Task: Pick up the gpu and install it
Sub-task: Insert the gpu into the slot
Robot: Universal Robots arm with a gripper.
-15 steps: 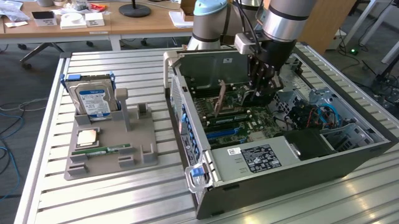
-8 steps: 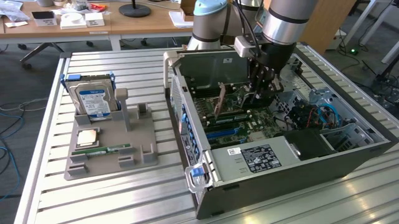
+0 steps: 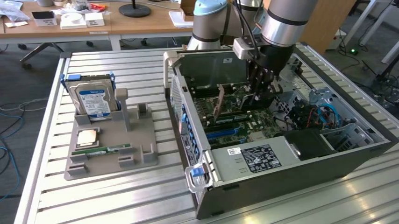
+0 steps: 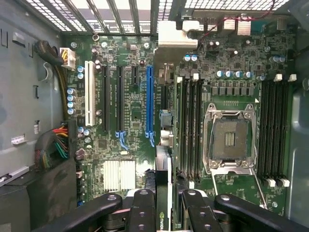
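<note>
Silver slatted worktop [image 3: 112, 200] held an open grey computer case [image 3: 281, 177]. At its 12 o'clock, the partly closed black hand [image 3: 259, 95] gripped the thin dark gpu [image 3: 219, 105]. Installing seemed underway and needed a straight, careful push down.

One grey open computer case [image 3: 299, 172] on the slatted metal desk [image 3: 124, 200], and one grey plastic holder tray [image 3: 140, 135] next to it. The tray carries three parts: one silver hard drive with a blue label [image 3: 93, 100], one square silver processor chip [image 3: 87, 136] and one narrow green memory stick [image 3: 103, 150]. Now inside, there's one thin gpu card [image 4: 163, 203]. The green motherboard [image 4: 130, 125] shows one white slot [image 4: 89, 92], one long blue slot [image 4: 148, 99], two long black slots [image 4: 104, 99] and one square metal processor socket [image 4: 230, 140].
</note>
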